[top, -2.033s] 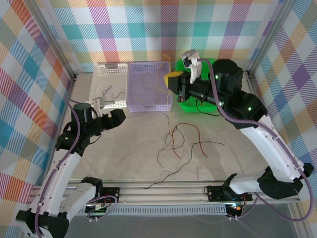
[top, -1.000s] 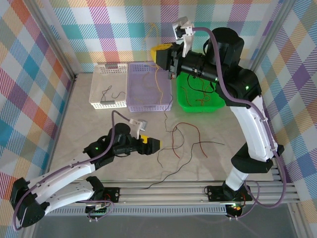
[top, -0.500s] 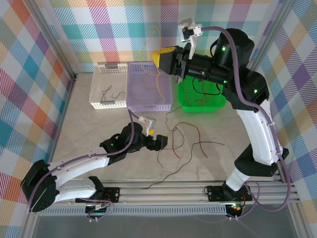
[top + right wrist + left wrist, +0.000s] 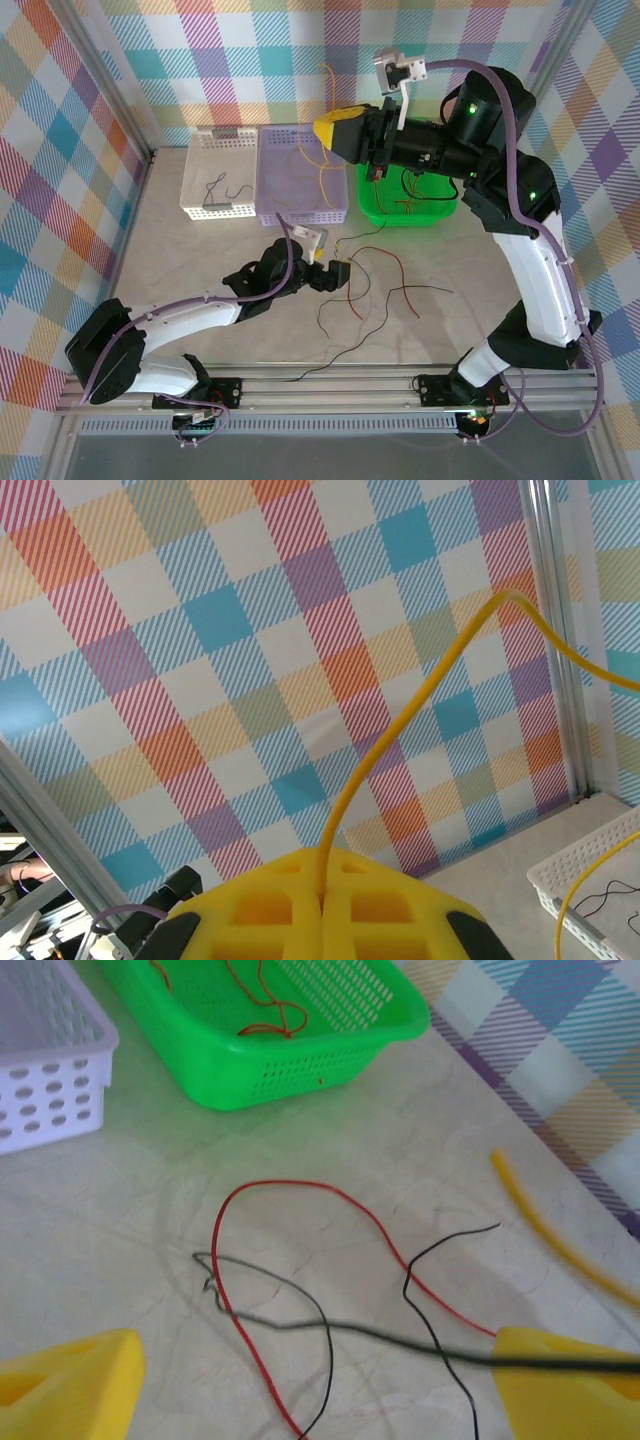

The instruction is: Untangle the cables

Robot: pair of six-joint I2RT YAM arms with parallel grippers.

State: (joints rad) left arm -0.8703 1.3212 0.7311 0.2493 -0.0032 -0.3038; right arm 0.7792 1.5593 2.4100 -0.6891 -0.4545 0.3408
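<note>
Right gripper, clenched on a yellow cable, holds it high at twelve o'clock, likely to draw it clear, while the left gripper gapes over the tangle.

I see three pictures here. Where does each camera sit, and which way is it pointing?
Top external: fixed above and behind, looking down on the table; left arm, right arm, left gripper, right gripper show.
Left wrist: on the left arm, low, facing the green plastic basket past a thin red cable; its open yellow fingertips show.
Right wrist: on the raised right arm, facing the plaid wall; its shut fingers pinch a yellow cable.
Shared: top and left wrist both show that basket.
</note>
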